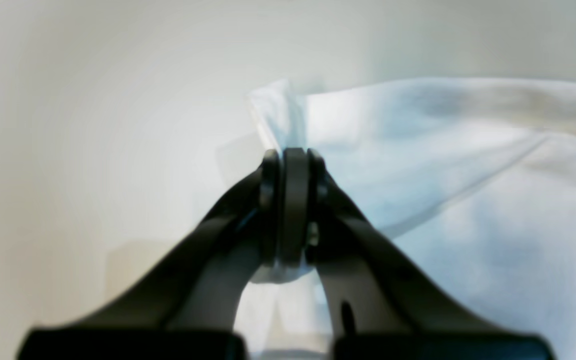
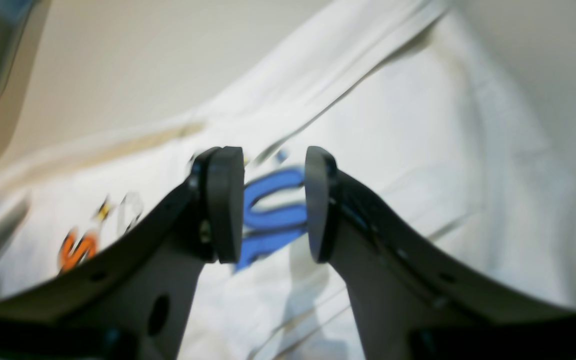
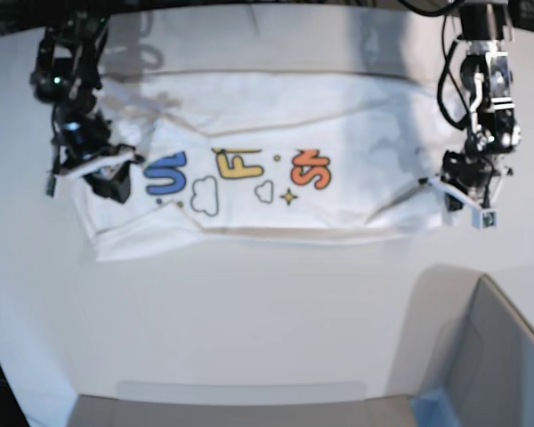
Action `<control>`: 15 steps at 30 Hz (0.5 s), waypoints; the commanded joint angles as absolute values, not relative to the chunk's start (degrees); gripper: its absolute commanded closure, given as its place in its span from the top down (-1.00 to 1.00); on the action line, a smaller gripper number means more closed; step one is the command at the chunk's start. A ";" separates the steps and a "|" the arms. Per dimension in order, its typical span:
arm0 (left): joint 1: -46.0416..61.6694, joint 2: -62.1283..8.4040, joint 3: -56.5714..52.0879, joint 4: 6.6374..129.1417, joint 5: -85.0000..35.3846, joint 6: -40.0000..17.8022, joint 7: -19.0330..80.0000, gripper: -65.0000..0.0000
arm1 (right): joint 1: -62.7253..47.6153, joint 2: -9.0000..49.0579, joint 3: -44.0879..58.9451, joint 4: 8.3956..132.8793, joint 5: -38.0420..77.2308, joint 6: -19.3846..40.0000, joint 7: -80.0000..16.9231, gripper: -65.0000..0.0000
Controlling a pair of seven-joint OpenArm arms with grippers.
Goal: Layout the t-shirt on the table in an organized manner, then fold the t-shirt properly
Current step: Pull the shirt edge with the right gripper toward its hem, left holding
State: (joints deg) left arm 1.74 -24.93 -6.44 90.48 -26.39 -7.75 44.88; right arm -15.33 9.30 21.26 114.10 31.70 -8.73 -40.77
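Evidently, only a thin fold of the t-shirt (image 1: 468, 200) was pinched by the left gripper (image 1: 295, 165), so slippage could be expected under pulling, while the right gripper (image 2: 274, 202) was held spread above the print.

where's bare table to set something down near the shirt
Widest free patch: the table between the t-shirt and the near edge, bounded by the grey box. Crowded at both shirt ends, where the left gripper pinches cloth and the right gripper hovers open.
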 commanded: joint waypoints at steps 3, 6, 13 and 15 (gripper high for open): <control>1.01 -25.89 -6.90 91.56 -26.33 -7.60 43.56 -1.00 | -12.26 9.71 23.43 114.07 32.48 -7.78 -39.52 -0.35; 1.01 -25.89 -6.90 91.56 -26.33 -7.60 43.56 -1.00 | -8.84 11.21 24.66 110.90 32.75 -7.78 -42.24 -0.35; 0.66 -25.89 -6.90 91.56 -26.33 -7.60 43.65 -1.00 | -0.40 12.09 30.90 101.23 39.87 -7.78 -49.27 -0.35; 0.66 -25.89 -6.90 91.56 -26.33 -7.60 43.65 -1.00 | 1.27 12.62 31.78 97.36 42.42 -7.78 -49.54 -0.35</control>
State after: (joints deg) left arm 1.45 -24.93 -6.44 90.52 -26.41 -7.75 44.95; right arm 0.40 11.75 31.44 96.36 42.33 -8.01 -50.30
